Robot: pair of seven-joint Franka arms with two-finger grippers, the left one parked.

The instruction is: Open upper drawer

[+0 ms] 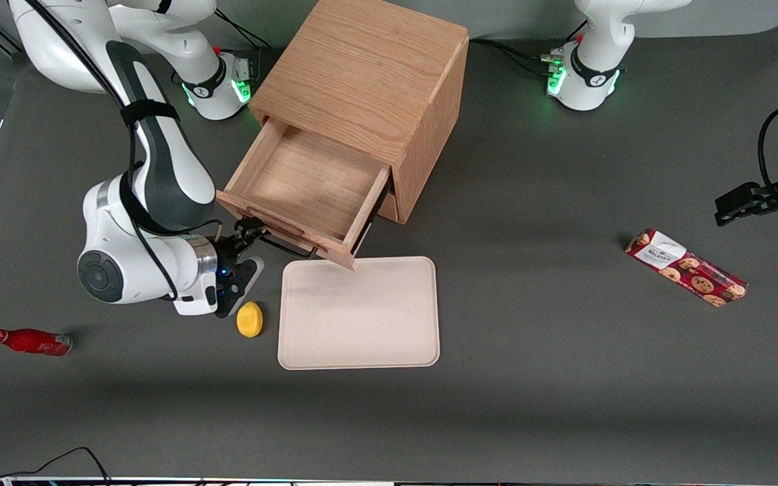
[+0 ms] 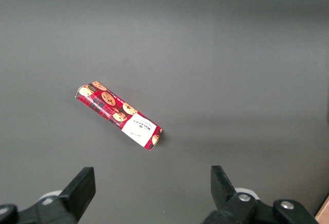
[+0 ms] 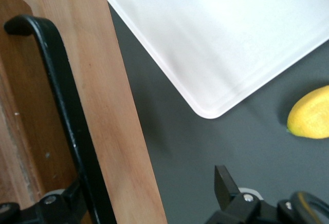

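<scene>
Light oak, pulled well out: the upper drawer (image 1: 308, 185) stands open from its cabinet (image 1: 369, 74), bare inside, its front edge just above the pale tray (image 1: 359, 312). My hand (image 1: 248, 236) sits at the black bar handle (image 3: 64, 106), fingers spread, the bar running between them (gripping nothing, as far as I can judge). A careless sideways retreat could snag the handle or nudge the lemon (image 1: 250, 319) nearby.
</scene>
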